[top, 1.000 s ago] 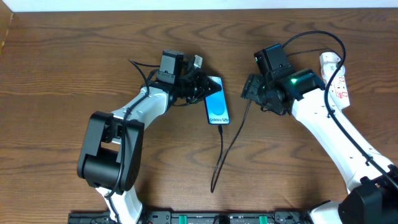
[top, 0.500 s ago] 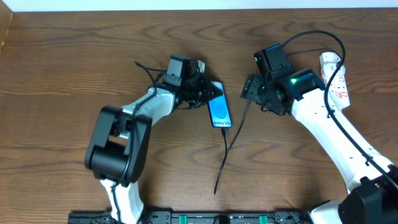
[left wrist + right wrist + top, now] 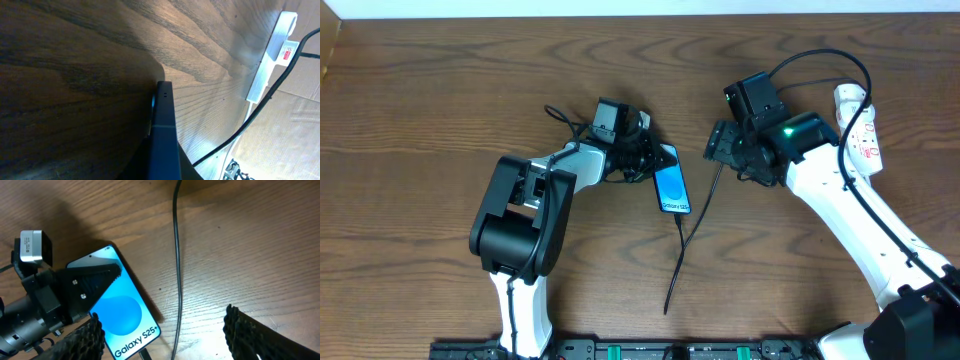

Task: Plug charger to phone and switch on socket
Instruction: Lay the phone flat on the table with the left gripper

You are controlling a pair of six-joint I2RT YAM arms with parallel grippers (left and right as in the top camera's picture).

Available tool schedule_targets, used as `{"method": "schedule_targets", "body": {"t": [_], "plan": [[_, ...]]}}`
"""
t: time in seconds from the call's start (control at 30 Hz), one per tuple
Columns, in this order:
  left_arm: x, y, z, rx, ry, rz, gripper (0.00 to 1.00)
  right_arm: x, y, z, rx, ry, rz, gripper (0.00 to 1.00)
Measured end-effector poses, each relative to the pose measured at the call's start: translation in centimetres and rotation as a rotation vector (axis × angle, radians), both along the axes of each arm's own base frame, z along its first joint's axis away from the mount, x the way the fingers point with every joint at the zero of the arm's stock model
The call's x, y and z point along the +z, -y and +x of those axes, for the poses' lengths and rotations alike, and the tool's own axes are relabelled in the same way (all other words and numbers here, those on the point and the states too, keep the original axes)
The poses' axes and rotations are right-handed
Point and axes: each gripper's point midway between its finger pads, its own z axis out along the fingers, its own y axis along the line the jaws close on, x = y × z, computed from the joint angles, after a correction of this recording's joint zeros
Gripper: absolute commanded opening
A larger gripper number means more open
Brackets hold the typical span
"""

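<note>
My left gripper [image 3: 645, 155] clamps the slim blue-screened phone [image 3: 671, 187] mid-frame; my right gripper [image 3: 164, 319], agape, should lift clear of the thin black charger cable [image 3: 177, 255], unsnagged.

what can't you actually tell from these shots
1) Whether the charger cable is fully in the phone: the joint is cut off by the lower edge in the right wrist view, too small overhead.
2) Power strip switch: too small overhead, far and blurred in the left wrist view.
3) The cable's upper end: overhead it disappears under the right fingers.
</note>
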Motion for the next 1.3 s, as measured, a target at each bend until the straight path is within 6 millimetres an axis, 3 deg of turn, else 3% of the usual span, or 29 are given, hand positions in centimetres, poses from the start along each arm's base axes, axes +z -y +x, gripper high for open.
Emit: {"method": "schedule_targets", "body": {"t": [0.83,1.07,1.3], "plan": [[-0.45,-0.52,0.68,-0.029,0.094,0.058,0.09,-0.13,-0.18,-0.25,0.021,-0.003,-0.011,0.81],[-0.14,-0.44,0.77,-0.034,0.107,0.058,0.29,-0.20,-0.14,-0.35,0.023,-0.007,-0.013,0.84],[0.12,-0.40,0.72,-0.036,0.108,0.055,0.37,-0.21,-0.11,-0.38,0.023,-0.008,-0.014,0.84]]}}
